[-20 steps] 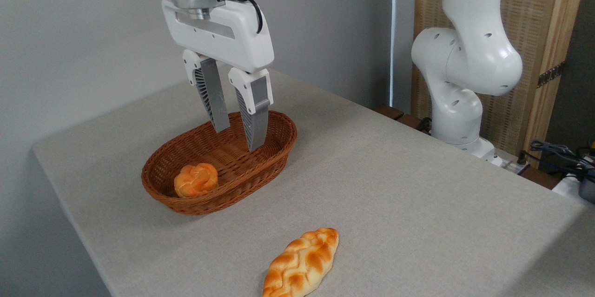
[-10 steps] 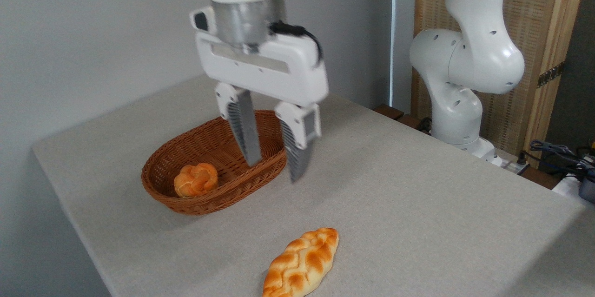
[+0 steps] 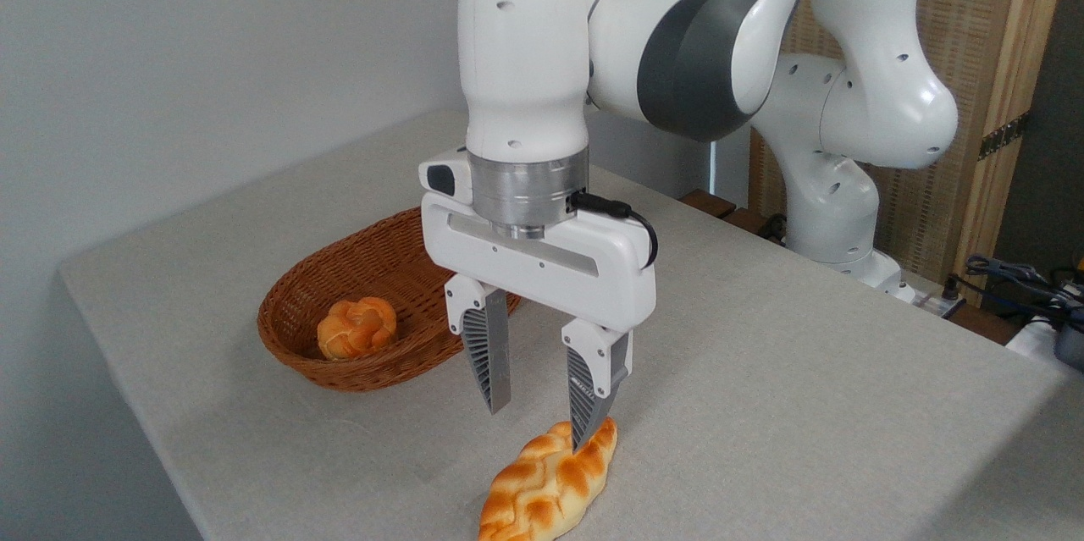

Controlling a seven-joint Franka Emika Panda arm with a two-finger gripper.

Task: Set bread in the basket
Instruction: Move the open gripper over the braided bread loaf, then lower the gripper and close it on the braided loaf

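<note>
The bread (image 3: pixel 549 486), a golden braided loaf with toasted ridges, lies on the table at the picture's bottom edge. My gripper (image 3: pixel 539 429) hangs open just above its far end, fingers pointing down, the right fingertip overlapping the loaf's upper tip in the picture. Nothing is between the fingers. The reddish-brown wicker basket (image 3: pixel 339 283) sits to the left and farther back, partly hidden behind the gripper body.
A small round orange knotted bun (image 3: pixel 356 328) lies in the basket's near left end. The arm's white base (image 3: pixel 834 219) stands at the table's far right edge, with cables (image 3: pixel 1016 278) beyond it. The picture's bottom edge cuts off the loaf's near end.
My gripper has travelled from above the basket down and to the right, ending low over the loaf's far end. Its fingers have stayed wide open. The loaf and bun have not moved.
</note>
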